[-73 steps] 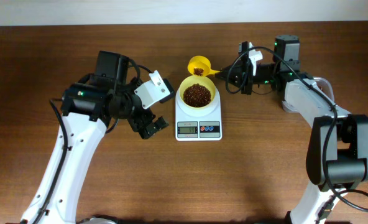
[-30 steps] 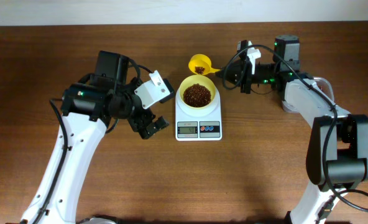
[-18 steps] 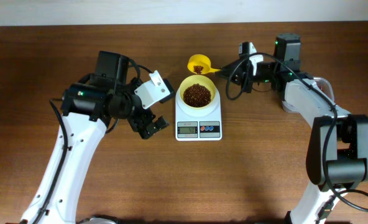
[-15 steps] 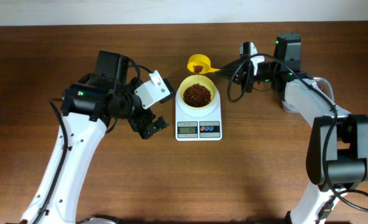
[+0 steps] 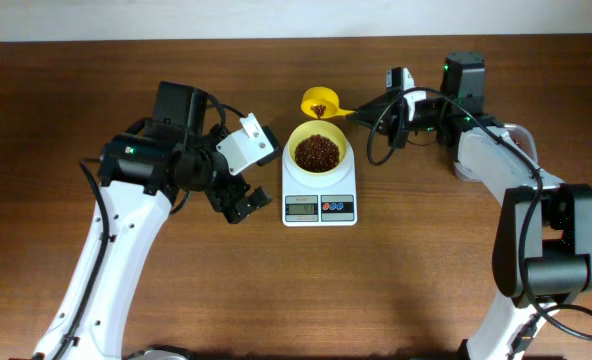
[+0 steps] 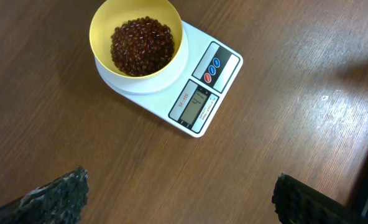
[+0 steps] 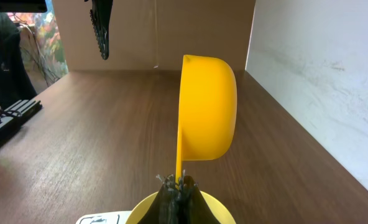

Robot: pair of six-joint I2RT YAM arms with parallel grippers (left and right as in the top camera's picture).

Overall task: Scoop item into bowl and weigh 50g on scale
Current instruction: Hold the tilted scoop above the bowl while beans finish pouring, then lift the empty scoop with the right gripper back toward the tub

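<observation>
On the scale (image 5: pixel 320 208) sits the bowl (image 5: pixel 343 141) of beans (image 5: pixel 317 152). Behind it, the right gripper (image 5: pixel 364 110) is clamped on the yellow scoop (image 5: pixel 319 102) by its handle. The left gripper (image 5: pixel 244 206) hangs wide apart beside the scale.

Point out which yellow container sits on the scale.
The wide pale bowl full of beans; the brighter handled scoop is held by the right gripper.

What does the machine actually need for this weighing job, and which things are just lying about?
In use: red-brown beans, pale-yellow bowl, white digital scale, yellow scoop in the right gripper, open left gripper.
Merely there: wooden table, brown board at its far end.
</observation>
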